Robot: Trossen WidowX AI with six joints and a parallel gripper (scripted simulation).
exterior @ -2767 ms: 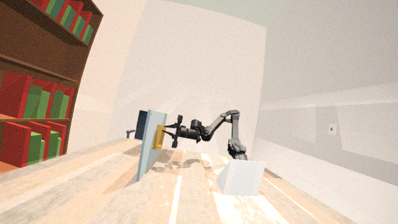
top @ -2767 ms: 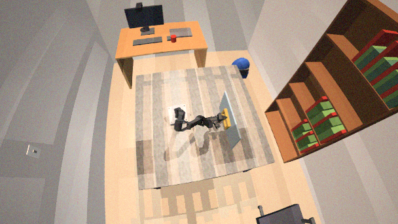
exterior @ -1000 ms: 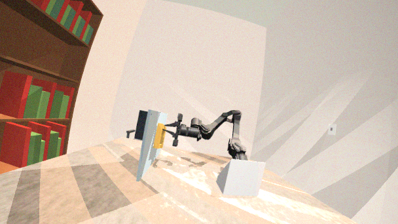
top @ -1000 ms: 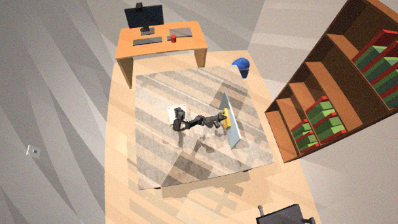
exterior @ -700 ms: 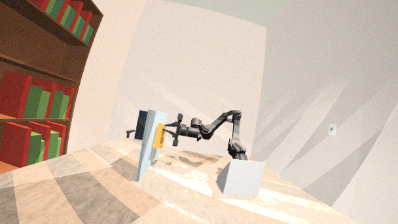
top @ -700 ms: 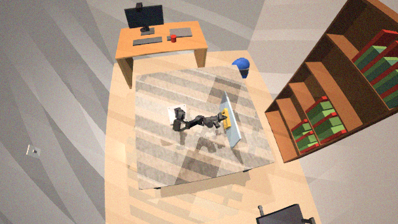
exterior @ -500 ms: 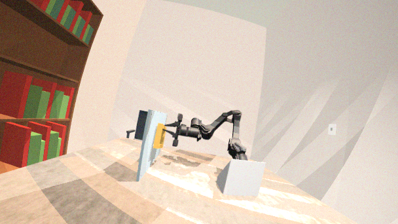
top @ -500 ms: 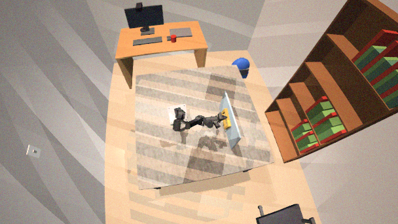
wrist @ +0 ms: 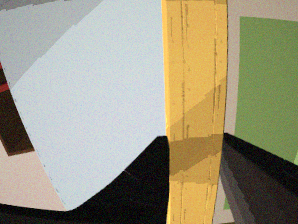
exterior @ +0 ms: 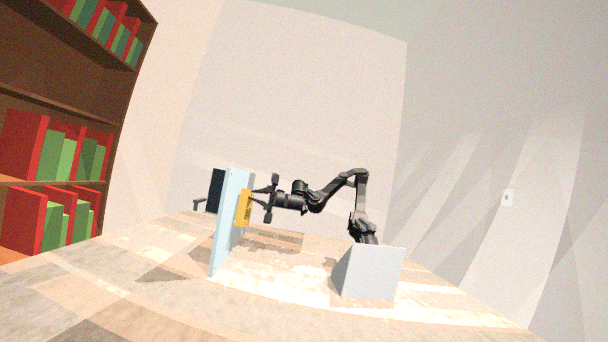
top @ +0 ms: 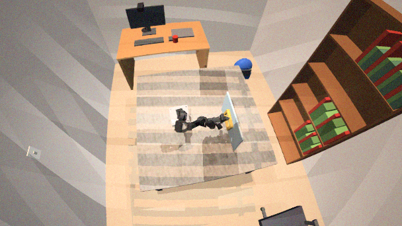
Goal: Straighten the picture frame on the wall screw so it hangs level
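The yellow picture frame [top: 229,124] [exterior: 241,215] [wrist: 194,60] is against the pale blue upright panel [top: 235,141] [exterior: 221,235] [wrist: 100,75]. My gripper [top: 226,116] [exterior: 250,195] [wrist: 192,144] is shut on the frame's upper bar, with one black finger on each side of it in the wrist view. The green picture [wrist: 267,90] and its grey-beige border show beside the bar. The screw and the notched strip are hidden behind the frame. The top and exterior views show the frame too small and too edge-on to tell whether it is level.
The panel stands on the striped table top [top: 165,165] [exterior: 150,305]. The arm's base is by a pale block [exterior: 372,272]. A tall bookcase [top: 334,76] [exterior: 60,100] stands beyond the panel. A desk [top: 162,49] with a monitor and a blue-topped bin [top: 243,64] are off the table.
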